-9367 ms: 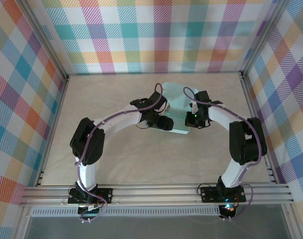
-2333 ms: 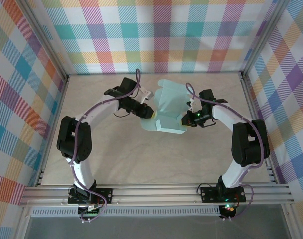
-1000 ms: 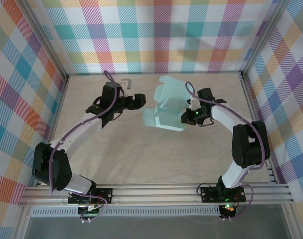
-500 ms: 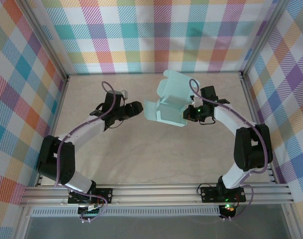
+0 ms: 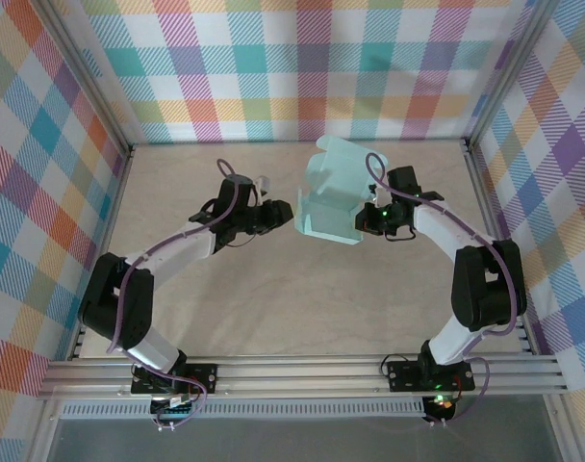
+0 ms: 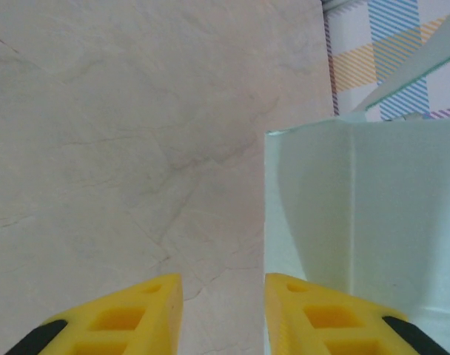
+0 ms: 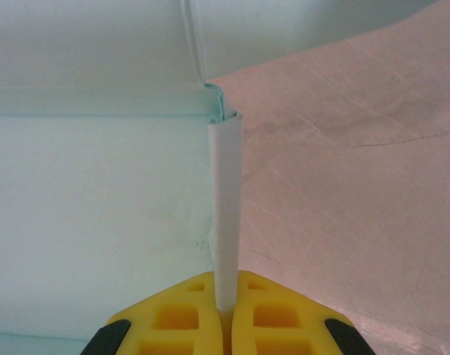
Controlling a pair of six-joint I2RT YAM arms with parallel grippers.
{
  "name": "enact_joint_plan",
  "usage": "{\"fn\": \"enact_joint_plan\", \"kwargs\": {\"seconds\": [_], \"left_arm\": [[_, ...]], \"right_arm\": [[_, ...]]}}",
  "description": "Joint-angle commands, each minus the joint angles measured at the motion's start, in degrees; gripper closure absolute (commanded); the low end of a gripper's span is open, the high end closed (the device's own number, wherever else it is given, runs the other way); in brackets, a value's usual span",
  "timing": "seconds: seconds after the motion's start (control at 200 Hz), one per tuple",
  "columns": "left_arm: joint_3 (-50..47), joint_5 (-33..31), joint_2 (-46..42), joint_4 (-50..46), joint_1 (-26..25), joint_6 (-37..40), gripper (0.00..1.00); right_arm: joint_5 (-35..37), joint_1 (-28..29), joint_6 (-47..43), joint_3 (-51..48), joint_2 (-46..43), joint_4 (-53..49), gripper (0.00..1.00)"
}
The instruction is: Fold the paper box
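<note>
The pale mint-green paper box (image 5: pixel 329 204) stands partly folded, walls and flaps raised.

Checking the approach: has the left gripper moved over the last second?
Yes. The left gripper has shifted right and nearer, away from the back-left frame corner, up to the paper box.

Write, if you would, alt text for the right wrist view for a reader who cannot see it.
The right gripper is shut on a thin upright flap of the pale green paper box, seen edge-on. The box's panels spread to the left and above, and the beige table lies to the right.
</note>
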Motion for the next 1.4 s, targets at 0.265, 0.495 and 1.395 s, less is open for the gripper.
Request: {"fn": "enact_joint_plan", "kwargs": {"seconds": [0.265, 0.495, 1.395], "left_arm": [[6.3, 2.6, 4.4, -1.2, -3.2, -0.6, 0.67], [6.5, 2.3, 7.4, -0.8, -3.4, -0.7, 0.68], [9.3, -2.1, 16.4, -5.0, -6.7, 0.9, 0.73]], "right_arm": [[8.6, 1.9, -0.3, 2.4, 2.5, -2.8, 1.00], [11.9, 3.0, -0.8, 2.3, 2.3, -3.8, 1.00], [12.2, 5.8, 0.4, 3.3, 6.2, -2.7, 1.00]]}}
